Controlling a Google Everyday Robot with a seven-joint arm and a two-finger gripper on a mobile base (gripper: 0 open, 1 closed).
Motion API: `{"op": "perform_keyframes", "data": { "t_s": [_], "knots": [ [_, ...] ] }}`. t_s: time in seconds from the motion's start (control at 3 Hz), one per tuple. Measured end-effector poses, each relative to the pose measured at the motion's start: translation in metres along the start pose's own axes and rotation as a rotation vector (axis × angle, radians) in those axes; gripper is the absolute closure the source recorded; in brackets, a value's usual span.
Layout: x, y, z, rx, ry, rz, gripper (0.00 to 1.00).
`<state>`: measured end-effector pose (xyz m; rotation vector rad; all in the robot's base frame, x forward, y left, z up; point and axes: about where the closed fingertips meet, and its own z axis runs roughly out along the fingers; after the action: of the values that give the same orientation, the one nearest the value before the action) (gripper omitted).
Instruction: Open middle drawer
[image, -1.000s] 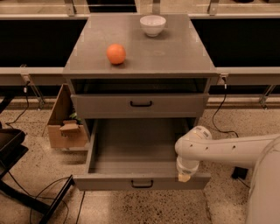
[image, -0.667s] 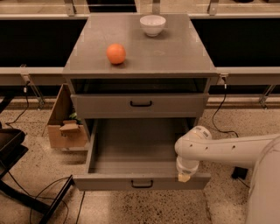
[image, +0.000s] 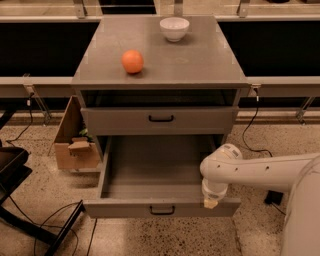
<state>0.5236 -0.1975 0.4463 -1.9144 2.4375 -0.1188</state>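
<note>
Gripper (image: 210, 202) rests at the right end of the middle drawer's (image: 150, 167) front rim, pointing down from a white arm (image: 260, 172) that comes in from the right. It meets the rim; whether it is holding or free cannot be told.

Middle drawer: stands far out of the cabinet (image: 205, 65), front panel facing the camera. Its long axis runs left from the gripper, across the cabinet's width; its travel runs toward the camera. The tray reaches from the gripper back into the cabinet body and shows bare grey. Handle (image: 162, 210) sits at the centre of the front, well left of the gripper and slightly lower.

Surroundings: the upper drawer (image: 120, 121) is shut, above and behind the gripper. On the cabinet top, far behind and above, an orange (image: 132, 61) lies left and a white bowl (image: 174, 28) sits at the back. A cardboard box (image: 75, 142) stands on the floor beside the cabinet's left wall, far left of the gripper. A cable (image: 248, 135) hangs behind the gripper to its right.

Room: speckled floor (image: 165, 237) lies open in front of the drawer. A black frame (image: 30, 227) and loose wires occupy the floor at far left.
</note>
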Motion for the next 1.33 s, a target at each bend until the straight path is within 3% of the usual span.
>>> {"op": "perform_keyframes", "data": {
  "t_s": [0.33,0.67,1.0,1.33],
  "knots": [
    [0.0,0.0,0.0,0.0,0.0,0.0,0.05],
    [0.0,0.0,0.0,0.0,0.0,0.0,0.0],
    [0.0,0.0,0.0,0.0,0.0,0.0,0.0],
    [0.006,0.023,0.014,-0.046,-0.007,0.013,0.14]
  ]
}}
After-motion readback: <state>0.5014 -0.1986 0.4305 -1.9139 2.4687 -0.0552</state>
